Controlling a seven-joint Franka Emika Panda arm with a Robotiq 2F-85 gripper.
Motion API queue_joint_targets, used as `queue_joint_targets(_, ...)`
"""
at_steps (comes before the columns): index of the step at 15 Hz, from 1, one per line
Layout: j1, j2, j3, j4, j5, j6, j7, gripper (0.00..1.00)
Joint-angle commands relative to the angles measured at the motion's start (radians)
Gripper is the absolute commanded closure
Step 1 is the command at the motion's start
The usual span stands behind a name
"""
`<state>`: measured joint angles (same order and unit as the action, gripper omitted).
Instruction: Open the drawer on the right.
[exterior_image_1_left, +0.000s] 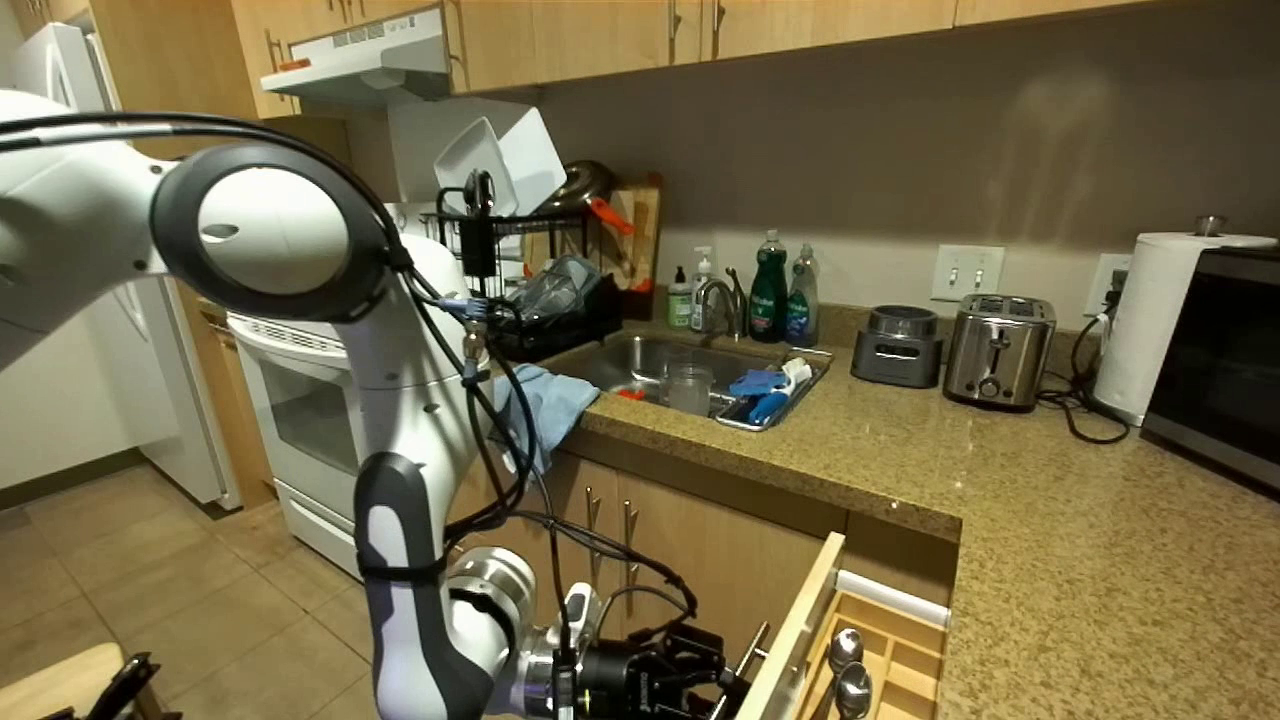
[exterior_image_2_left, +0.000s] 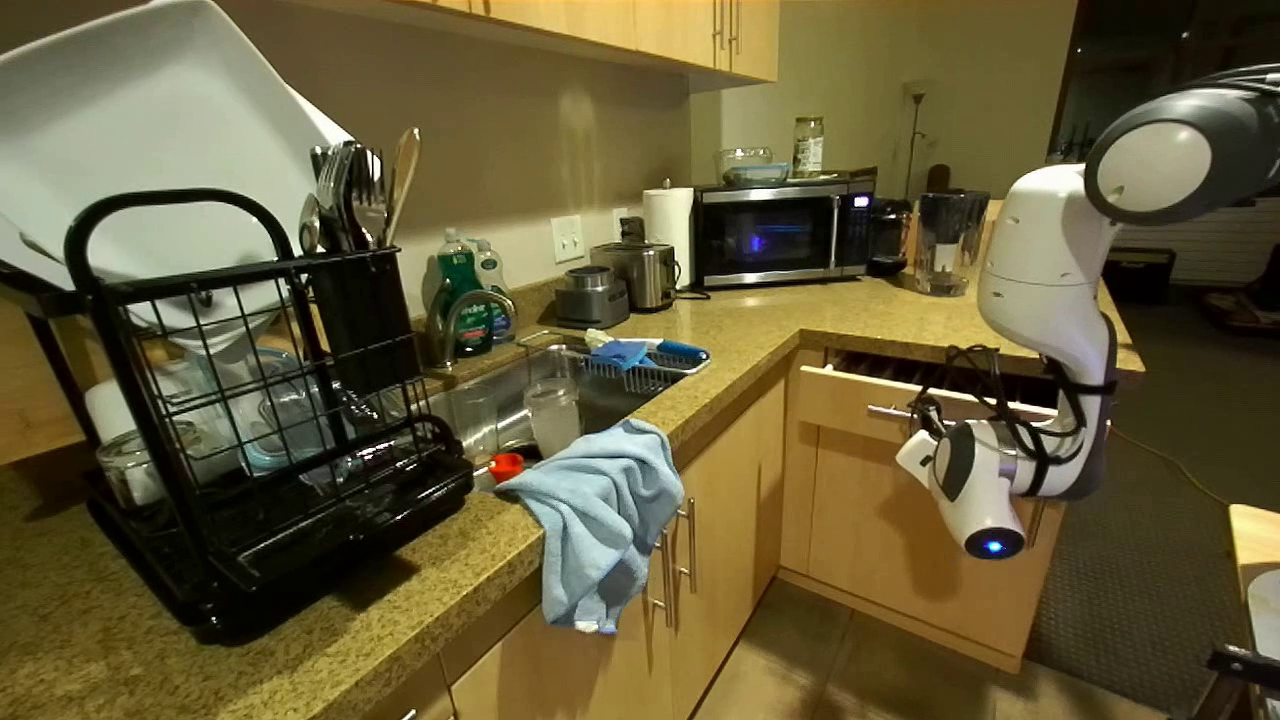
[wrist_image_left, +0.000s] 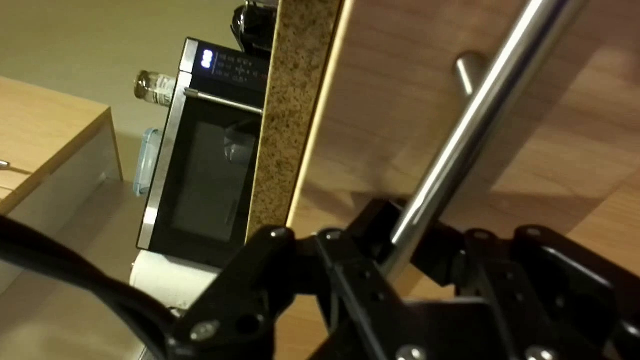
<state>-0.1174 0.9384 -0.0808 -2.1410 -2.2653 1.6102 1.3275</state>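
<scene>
The light-wood drawer (exterior_image_1_left: 792, 645) stands partly pulled out from under the counter, seen in both exterior views. Its wooden cutlery tray (exterior_image_1_left: 915, 668) shows inside, with metal spoons (exterior_image_1_left: 846, 650) in a compartment. In the wrist view the slim metal handle (wrist_image_left: 465, 125) runs diagonally across the flat drawer front (wrist_image_left: 385, 105). My black gripper (wrist_image_left: 404, 237) is shut on this handle, one finger on each side of the bar. In an exterior view the gripper (exterior_image_1_left: 722, 688) reaches the handle from the front; the lower part of the grip is cut off by the frame edge.
The granite counter (exterior_image_2_left: 760, 365) overhangs the drawer. Cabinet doors with upright handles (exterior_image_1_left: 630, 545) meet the drawer side at the corner. A blue towel (exterior_image_2_left: 605, 520) hangs over the sink edge. Loose black cables (exterior_image_1_left: 600, 540) hang along my arm. A small table (exterior_image_1_left: 65, 685) shows in part at the front of the exterior views.
</scene>
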Motion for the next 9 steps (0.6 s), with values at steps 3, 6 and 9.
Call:
queue_joint_targets(3,-0.014,-0.111,0.030,-0.195,-0.145,-0.025,0.104,0.46)
queue_joint_targets(6,-0.021,-0.130,0.022,-0.237,-0.247,-0.021,0.152,0.27)
queue_joint_targets(9,-0.036,-0.141,0.026,-0.257,-0.304,-0.022,0.176,0.08)
